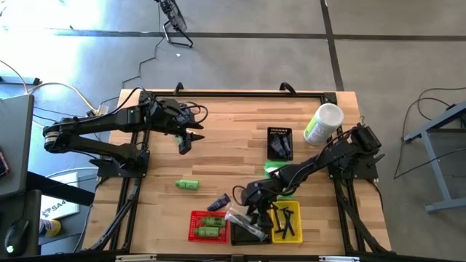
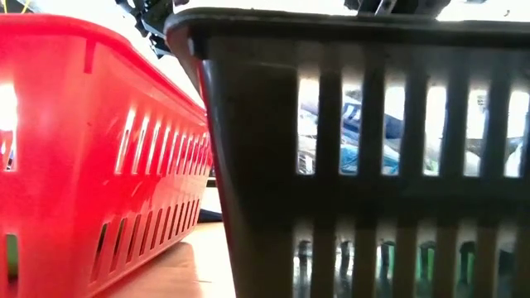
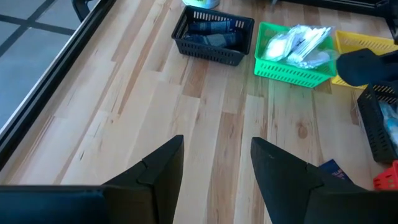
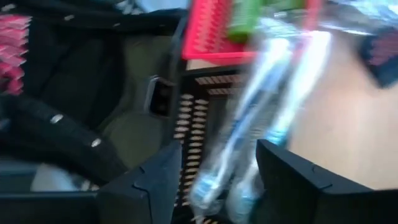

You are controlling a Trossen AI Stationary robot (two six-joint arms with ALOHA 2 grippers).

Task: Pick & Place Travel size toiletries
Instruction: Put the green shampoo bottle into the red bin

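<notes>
My right gripper (image 1: 252, 211) (image 4: 219, 149) stands open above the near black basket (image 1: 247, 234) (image 4: 198, 118). A clear-wrapped pack of toothbrushes (image 4: 261, 106) (image 1: 237, 215) lies blurred between and ahead of its fingers, slanting from the basket toward the red basket (image 1: 207, 226). The red basket holds green bottles (image 1: 211, 221). One green bottle (image 1: 188, 185) and a navy tube (image 1: 219, 201) lie on the bare table. My left gripper (image 1: 186, 141) (image 3: 217, 140) hangs open and empty over the table's far left. My right gripper has the toothbrush pack's near end (image 4: 217, 190) between its open fingers, which slant down from the table's right. The view is blurred, and I cannot tell whether either finger touches the pack.
A yellow basket (image 1: 286, 222) with black razors stands right of the near black basket. A green basket (image 3: 289, 59) holds white packets, and a far black basket (image 1: 279, 143) holds navy tubes. A white cup (image 1: 324, 122) stands at the far right. In the low view, basket walls (image 2: 364, 165) fill the picture.
</notes>
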